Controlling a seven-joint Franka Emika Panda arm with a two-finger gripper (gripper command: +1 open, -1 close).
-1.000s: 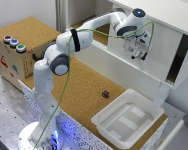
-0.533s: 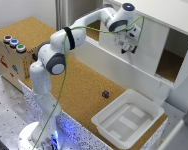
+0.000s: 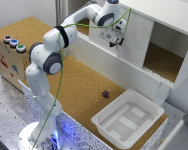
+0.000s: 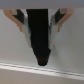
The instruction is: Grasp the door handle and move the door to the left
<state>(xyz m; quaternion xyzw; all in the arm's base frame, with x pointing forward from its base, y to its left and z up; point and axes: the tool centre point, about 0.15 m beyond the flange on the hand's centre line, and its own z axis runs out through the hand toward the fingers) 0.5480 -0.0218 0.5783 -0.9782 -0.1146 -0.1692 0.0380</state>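
Smooth matt white door (image 3: 136,42) (cork-like rough tabletop (image 3: 81,85) below).

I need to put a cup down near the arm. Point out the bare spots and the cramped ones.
Free: the cork strip between the button box and the small dark object, and the open cabinet bay right of the door in the exterior view. Crowded: the white tray fills the near corner, and the claw sits against the door.

door (image 3: 136,42): plain white flat panel, upright, covering the cabinet's middle part
handle (image 4: 40,37): dark, elongated, seen close in wrist view
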